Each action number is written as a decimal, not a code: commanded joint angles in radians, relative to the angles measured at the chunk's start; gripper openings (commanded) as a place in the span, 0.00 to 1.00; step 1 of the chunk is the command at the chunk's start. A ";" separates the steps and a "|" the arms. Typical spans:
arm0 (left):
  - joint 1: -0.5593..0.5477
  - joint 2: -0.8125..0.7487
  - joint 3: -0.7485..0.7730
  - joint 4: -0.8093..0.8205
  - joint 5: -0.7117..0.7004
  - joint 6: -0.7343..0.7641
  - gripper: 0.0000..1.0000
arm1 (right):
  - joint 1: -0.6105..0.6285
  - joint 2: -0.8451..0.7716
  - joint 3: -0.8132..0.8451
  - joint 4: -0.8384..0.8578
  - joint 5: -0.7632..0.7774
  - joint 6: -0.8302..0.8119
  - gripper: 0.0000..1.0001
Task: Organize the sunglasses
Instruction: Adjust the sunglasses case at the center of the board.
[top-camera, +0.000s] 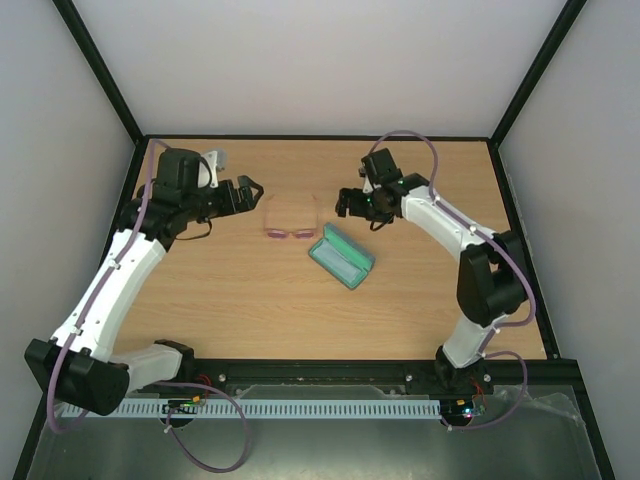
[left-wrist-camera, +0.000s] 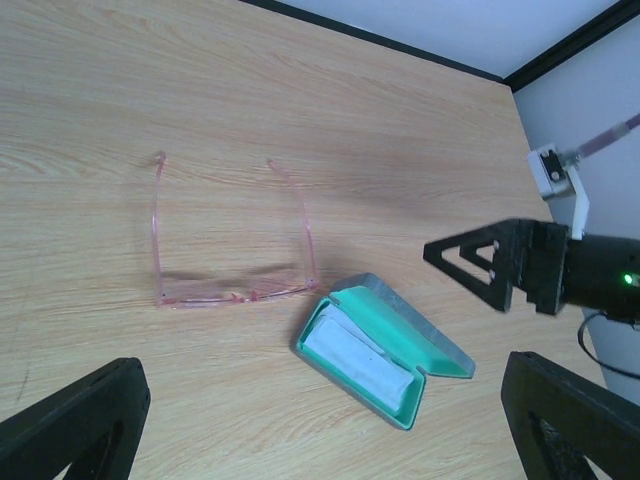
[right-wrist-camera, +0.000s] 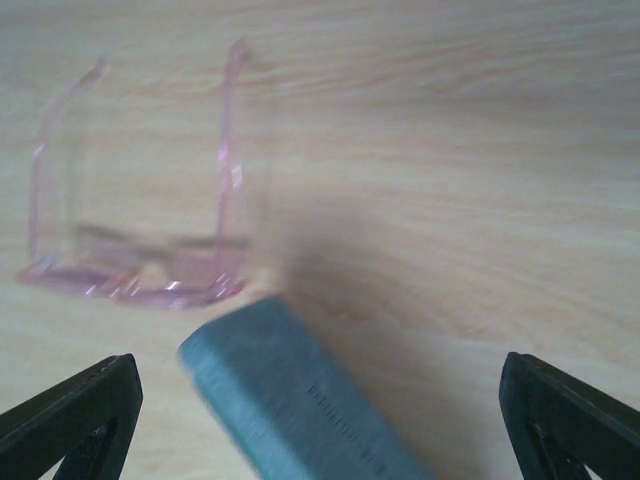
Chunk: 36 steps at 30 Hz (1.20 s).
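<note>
From above, the sunglasses (top-camera: 289, 233) lie unfolded on the table (top-camera: 230, 300), temple arms pointing away from the bases, between the left gripper (top-camera: 252, 188) and the right gripper (top-camera: 343, 204); both grippers are spread wide and hold nothing; the case (top-camera: 341, 257) lies open just beside the glasses. The left wrist view shows a pale cloth (left-wrist-camera: 355, 358) inside the case's green lining. The right wrist view shows the case's grey lid near its wide-apart fingers (right-wrist-camera: 75, 420), with the pink frame beyond, blurred.
</note>
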 joint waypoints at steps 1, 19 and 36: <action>0.013 -0.021 0.023 -0.033 0.012 0.020 0.99 | -0.032 0.107 0.094 -0.123 0.130 -0.001 0.99; 0.042 0.015 -0.026 -0.006 0.018 0.031 0.99 | 0.049 0.236 0.066 -0.166 0.120 -0.092 0.99; 0.042 0.070 -0.056 0.014 -0.012 0.044 0.99 | 0.092 0.086 -0.064 -0.151 0.191 -0.119 0.99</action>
